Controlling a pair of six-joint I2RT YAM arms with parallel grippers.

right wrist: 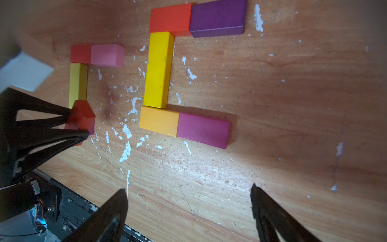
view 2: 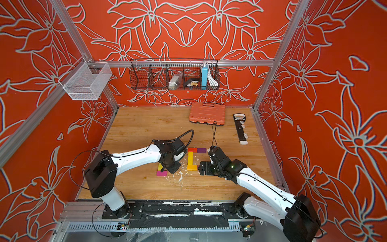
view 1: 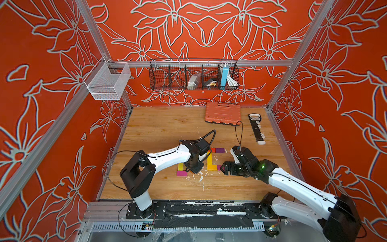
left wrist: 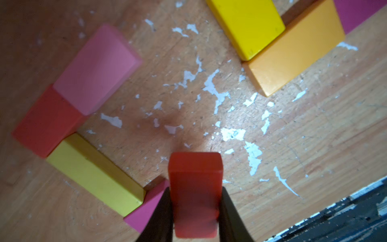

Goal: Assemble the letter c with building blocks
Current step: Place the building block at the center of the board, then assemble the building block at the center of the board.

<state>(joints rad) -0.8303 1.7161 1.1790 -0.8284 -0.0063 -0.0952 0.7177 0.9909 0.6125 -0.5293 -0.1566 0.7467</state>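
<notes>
Our left gripper (left wrist: 195, 188) pinches the red block (left wrist: 195, 165) across its narrow width, just beside the end of the yellow bar (left wrist: 94, 174), perhaps over the magenta block (left wrist: 145, 206). We judge it light, rigid and slick-painted. Our right gripper (right wrist: 188, 188) stands open, empty.

On the counter (view 1: 163, 125), a yellow bar (view 1: 209, 158) links an orange-red block (view 1: 213, 150) beside a purple block (view 1: 219, 150) to an orange block (view 1: 212, 167); a tool case (view 1: 222, 114) lies behind.

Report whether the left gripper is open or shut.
The left gripper is shut on the red block: in the left wrist view both fingers press its sides.
</notes>
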